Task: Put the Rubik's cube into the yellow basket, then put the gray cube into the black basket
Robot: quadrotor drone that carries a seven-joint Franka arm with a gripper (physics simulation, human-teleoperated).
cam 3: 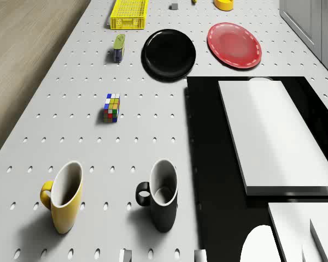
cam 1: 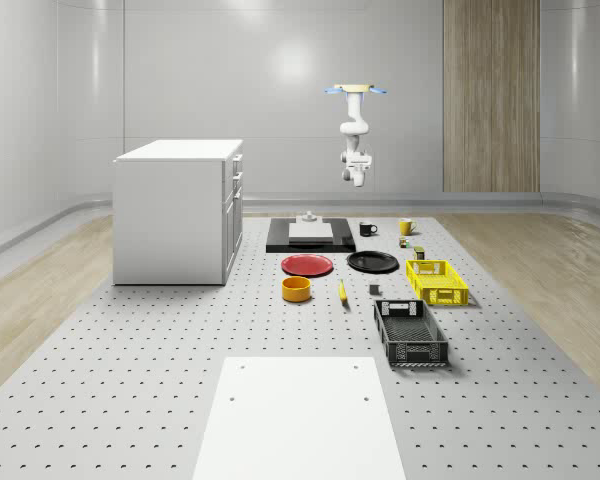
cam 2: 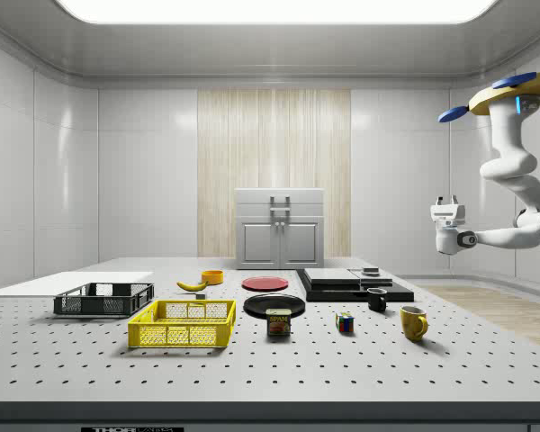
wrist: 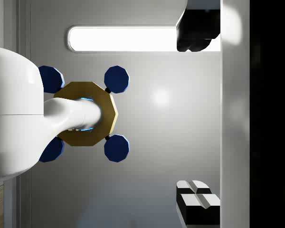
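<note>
We see the yellow basket (cam 2: 183,324) standing on the perforated table (cam 1: 130,350) with nothing inside it, and the black basket (cam 2: 103,300) just beyond it toward the side view's left, likewise bare inside. The two mugs, yellow (cam 3: 64,203) and black (cam 3: 162,194), stand upright with nothing showing in them. A black plate (cam 3: 169,53), a red plate (cam 3: 234,45) and a yellow bowl (cam 1: 297,289) hold nothing either.

A small can (cam 2: 278,323) sits next to the yellow basket; its label carries writing, but we cannot read it with any confidence.

The Rubik's cube (cam 3: 112,107) lies on the table between the can and the yellow mug, apart from both. The gray cube (cam 1: 374,290) (a small dark block in the whole-scene view) rests between the banana (cam 1: 342,291) and the yellow basket, near the black basket's far end.

The drone (cam 1: 356,90) hovers high above the table's far end, beyond the black slab (cam 1: 310,235) and the mugs. Its arm hangs down and folds, so the gripper (cam 2: 445,208) sits well above everything on the table, far from both cubes. We cannot tell whether its fingers are apart or together; it grips nothing we can see.
</note>
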